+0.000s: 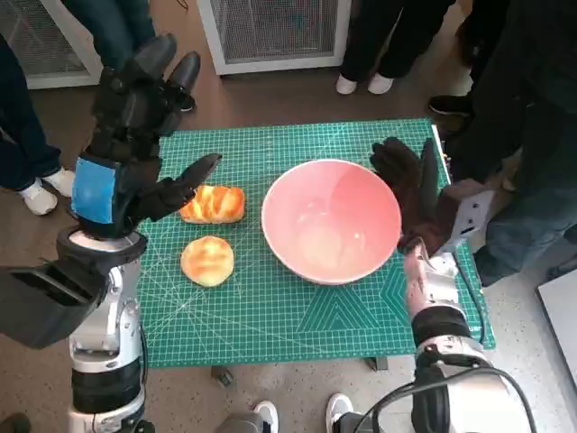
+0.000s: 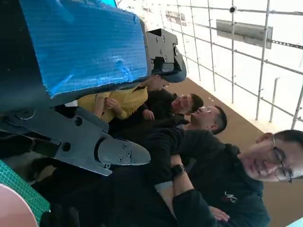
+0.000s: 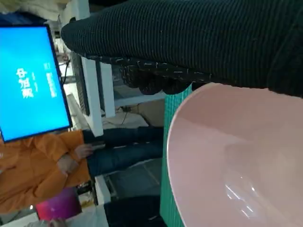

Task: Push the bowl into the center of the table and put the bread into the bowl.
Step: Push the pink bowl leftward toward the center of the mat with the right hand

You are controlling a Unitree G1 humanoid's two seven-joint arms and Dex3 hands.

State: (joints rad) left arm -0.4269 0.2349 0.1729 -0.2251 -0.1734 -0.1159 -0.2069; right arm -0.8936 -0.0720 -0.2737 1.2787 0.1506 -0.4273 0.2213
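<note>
A large, round, pale pink bowl (image 1: 331,219) stood on the green cutting mat with its white grid (image 1: 297,311) that covered the small bench, a little right of the bench's middle and empty inside. To its left lay two pieces of bread: an elongated golden-brown loaf with a ridged crust (image 1: 214,204) on the far side, and a round golden bun (image 1: 207,260) nearer the robot, the two close but apart, and neither touching the bowl. The left hand (image 1: 135,135), black with blue tape (image 1: 94,188) across its back, hung raised over the left part of the bench with its fingers (image 1: 191,175) spread and holding nothing; the thumb was high above the loaf, not reaching for it. The right hand in its black knitted glove (image 1: 410,185) stood upright just beside the bowl's right rim, fingers loosely extended and grasping nothing; the right wrist view showed the glove right at the pink rim (image 3: 189,101). Several people (image 2: 222,179) sat or stood around the bench, and a bright blue screen (image 3: 31,82) glowed in the background.
</note>
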